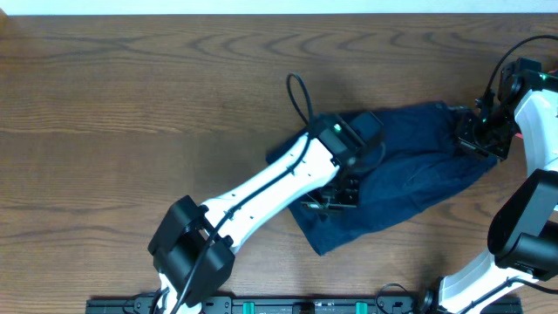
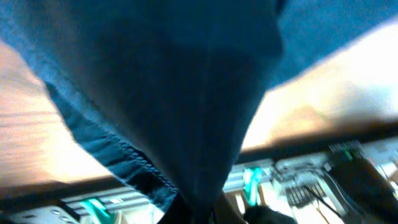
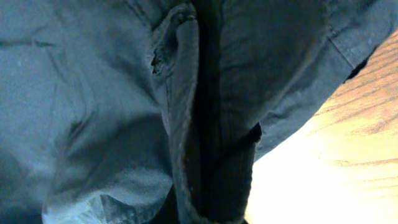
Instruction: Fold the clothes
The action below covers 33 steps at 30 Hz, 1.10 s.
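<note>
Navy-blue cloth fills both wrist views: the clothes (image 2: 186,93) are one single garment, and its fabric narrows to a point at the lower edge of the left wrist picture, where the left gripper (image 1: 334,199) is clamped together on a gathered fold, a stitched hem running down the left side of that fold. Behind the cloth in that view lie a strip of wooden table (image 2: 323,106) and a metal rail (image 2: 292,177) with two green fittings (image 2: 252,180); everything there is too blurred to read any lettering. In the right wrist view the right gripper (image 1: 478,131) is likewise closed on the garment, pinching a thick seamed ridge that runs up the middle, with a frayed pocket corner (image 3: 163,46) just beside it and bare wood showing at the right; any label cannot be made out. From overhead, the garment is held up over the table's centre-right, between the two grippers. The left arm (image 1: 261,187) reaches diagonally from the near edge across the garment's left part and covers some of it. The right arm (image 1: 532,174) comes in from the right edge and holds the garment's right end. One black cable loop (image 1: 301,96) rises behind the left wrist. Two arms, two grippers and one rail are in view.
</note>
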Motion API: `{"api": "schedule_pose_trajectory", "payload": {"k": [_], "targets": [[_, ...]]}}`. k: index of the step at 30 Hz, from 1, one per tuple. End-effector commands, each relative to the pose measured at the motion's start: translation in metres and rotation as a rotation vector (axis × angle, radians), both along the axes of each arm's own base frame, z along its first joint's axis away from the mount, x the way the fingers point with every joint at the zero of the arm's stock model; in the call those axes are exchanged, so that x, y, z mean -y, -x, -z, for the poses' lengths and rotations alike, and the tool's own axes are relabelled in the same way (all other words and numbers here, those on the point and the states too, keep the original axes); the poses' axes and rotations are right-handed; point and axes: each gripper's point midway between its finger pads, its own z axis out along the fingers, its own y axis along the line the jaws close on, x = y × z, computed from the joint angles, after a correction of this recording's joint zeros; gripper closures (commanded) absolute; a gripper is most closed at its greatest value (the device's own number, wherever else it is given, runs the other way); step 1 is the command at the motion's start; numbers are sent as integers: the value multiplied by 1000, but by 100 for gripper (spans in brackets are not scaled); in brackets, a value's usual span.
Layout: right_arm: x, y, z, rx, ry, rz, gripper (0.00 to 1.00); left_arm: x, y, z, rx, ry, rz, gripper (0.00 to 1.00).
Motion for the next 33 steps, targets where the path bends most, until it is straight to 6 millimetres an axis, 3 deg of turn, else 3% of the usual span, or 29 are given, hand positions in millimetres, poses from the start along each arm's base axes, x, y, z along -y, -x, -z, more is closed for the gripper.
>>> {"api": "schedule_pose_trajectory", "payload": {"k": [1,6,7,11,12,16,17,18,19,25,27,30,33], "targets": [[-5,0,-8,24,-7,6,99,16,28,-11,-104,76,19,94],[-4,-1,-8,24,-4,7,98,21,39,-12,-115,90,61,93],[-4,-1,-8,27,-3,7,98,21,41,-12,-118,86,67,85],[-4,-3,-8,32,-1,7,99,12,51,-13,-141,62,126,7],[-4,-3,-8,34,-1,6,98,9,54,-13,-149,53,145,2],[-4,-3,-8,34,-1,7,92,-3,54,-11,-139,0,168,2],[-4,-3,-8,33,-1,6,80,-3,53,-11,-135,3,168,0],[-4,-2,-8,31,-2,6,27,-1,52,-11,-130,9,169,0],[-4,-2,-8,31,-2,3,1,0,49,-10,-111,12,171,0],[-8,-6,-10,53,-26,-31,1,-2,-22,12,203,-75,137,0],[-12,-10,-16,76,-48,-57,1,-1,-40,22,232,-79,104,4],[-10,-22,-39,132,-38,-91,1,-5,-59,41,219,-95,61,4],[-9,-37,-75,211,-11,-114,1,-15,-71,65,167,-132,22,6]]}}
